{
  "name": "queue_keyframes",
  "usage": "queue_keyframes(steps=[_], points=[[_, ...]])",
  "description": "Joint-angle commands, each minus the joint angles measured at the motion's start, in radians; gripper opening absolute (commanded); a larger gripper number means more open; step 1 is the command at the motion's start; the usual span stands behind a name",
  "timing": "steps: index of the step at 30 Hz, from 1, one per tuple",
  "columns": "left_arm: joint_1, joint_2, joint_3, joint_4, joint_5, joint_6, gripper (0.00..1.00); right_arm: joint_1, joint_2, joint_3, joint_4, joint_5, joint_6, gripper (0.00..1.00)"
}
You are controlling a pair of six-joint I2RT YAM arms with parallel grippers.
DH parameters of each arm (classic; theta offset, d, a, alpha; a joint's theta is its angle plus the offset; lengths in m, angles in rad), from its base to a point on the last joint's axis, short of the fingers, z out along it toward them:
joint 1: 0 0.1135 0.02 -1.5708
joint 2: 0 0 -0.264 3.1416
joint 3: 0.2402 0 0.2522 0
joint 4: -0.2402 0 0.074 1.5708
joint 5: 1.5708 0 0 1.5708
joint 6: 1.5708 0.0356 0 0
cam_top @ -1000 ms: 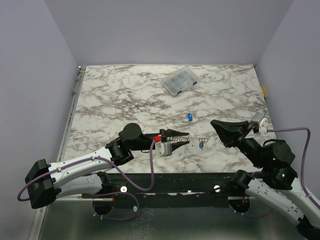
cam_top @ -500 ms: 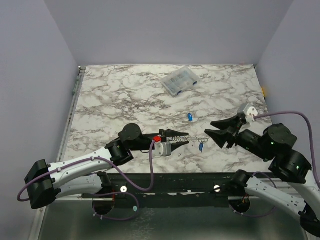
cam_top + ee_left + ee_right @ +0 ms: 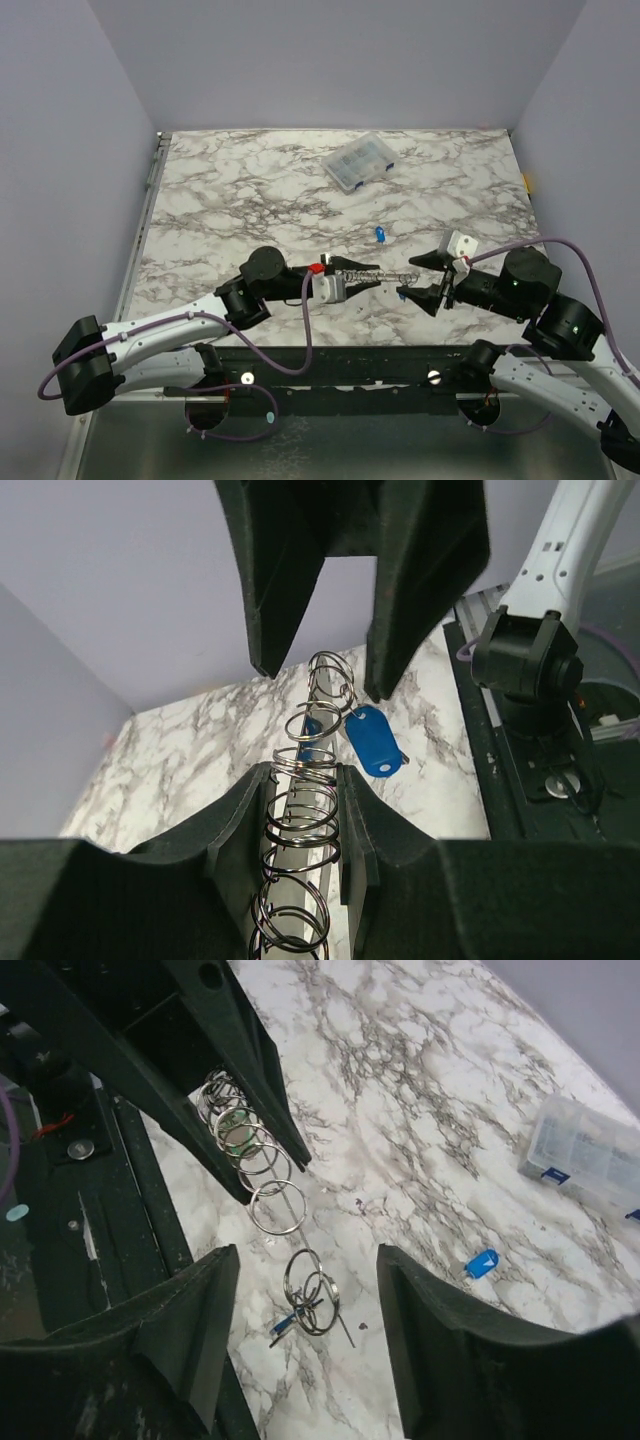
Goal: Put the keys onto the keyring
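My left gripper [image 3: 375, 276] is shut on the keyring [image 3: 395, 277], a row of linked silvery metal rings [image 3: 305, 810] lying lengthwise between its fingers and sticking out past the tips. A blue key [image 3: 372, 740] hangs from the end rings [image 3: 315, 1300], high above the marble table. My right gripper [image 3: 415, 278] points left at that end, open, one finger on each side of the end rings and touching nothing. In the right wrist view the hanging key [image 3: 290, 1322] shows edge-on. A second blue key [image 3: 380, 234] lies loose on the table behind.
A clear plastic compartment box [image 3: 357, 162] sits at the back of the marble table [image 3: 230, 200]. The black base rail [image 3: 340, 360] runs along the near edge, right below both grippers. Lilac walls close in the table on three sides.
My right gripper has swung down and left from the table's right side to the free end of the rings, and its jaws have opened. The left gripper and rings have stayed still.
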Motion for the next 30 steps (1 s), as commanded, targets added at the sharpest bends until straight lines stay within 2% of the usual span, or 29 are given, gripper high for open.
queue_keyframes(steps=[1,6,11,16,20,26,29,30], points=[[0.026,0.047,0.059,0.086,-0.111,-0.188,0.00,-0.002,-0.033,-0.062,0.101,0.009,-0.171,0.68],[0.059,0.061,0.069,0.113,-0.092,-0.266,0.00,-0.002,-0.052,-0.155,0.183,0.058,-0.266,0.83],[0.068,0.081,0.070,0.133,-0.073,-0.309,0.00,-0.002,-0.044,-0.207,0.258,0.100,-0.346,0.86],[0.073,0.096,0.070,0.137,-0.060,-0.325,0.00,-0.002,-0.075,-0.250,0.382,0.145,-0.435,0.84],[0.076,0.115,0.070,0.152,-0.059,-0.350,0.00,-0.002,-0.070,-0.249,0.401,0.152,-0.507,0.81],[0.088,0.132,0.069,0.172,-0.076,-0.386,0.00,-0.002,-0.060,-0.235,0.328,0.149,-0.562,0.67],[0.099,0.135,0.070,0.181,-0.085,-0.424,0.00,-0.002,-0.060,-0.230,0.297,0.150,-0.566,0.55],[0.102,0.136,0.071,0.183,-0.084,-0.429,0.00,-0.002,-0.061,-0.229,0.291,0.144,-0.565,0.54]])
